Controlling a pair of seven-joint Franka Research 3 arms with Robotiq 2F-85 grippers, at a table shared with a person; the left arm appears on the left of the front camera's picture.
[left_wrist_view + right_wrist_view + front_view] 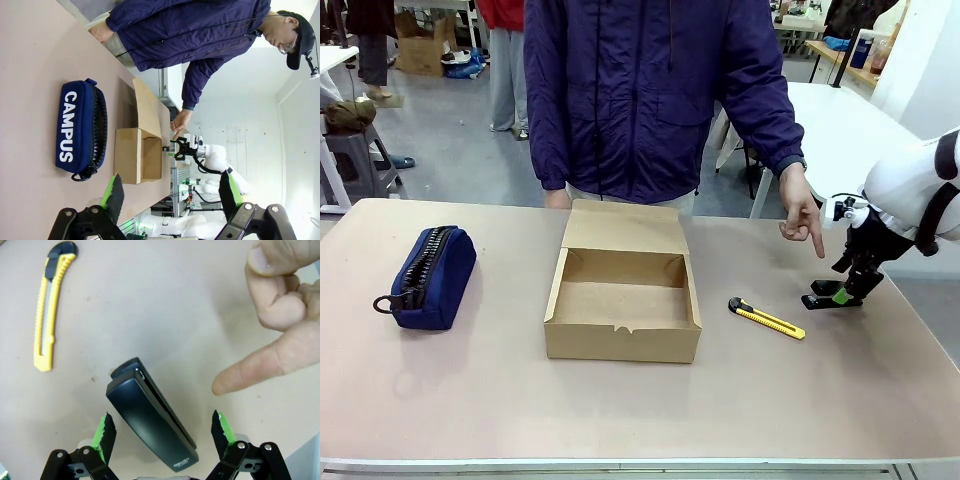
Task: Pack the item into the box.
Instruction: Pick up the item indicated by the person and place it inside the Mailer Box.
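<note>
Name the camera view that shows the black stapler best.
Right wrist view: the stapler lies close up on the table, between the fingers of the open right claw. Front view shows just a small dark wedge at that claw's tips. Left wrist view: too small to tell.

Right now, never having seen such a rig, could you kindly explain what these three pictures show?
A two-armed robot shares a table with a person. The front picture looks across it from the robot's side; the other two come from wrist cameras. On the table lie a navy zip pouch, an open cardboard box, a yellow utility knife and a black stapler. The person's hand points at the stapler. The right gripper straddles it, open, gripping nothing; the left gripper is open and empty.
</note>
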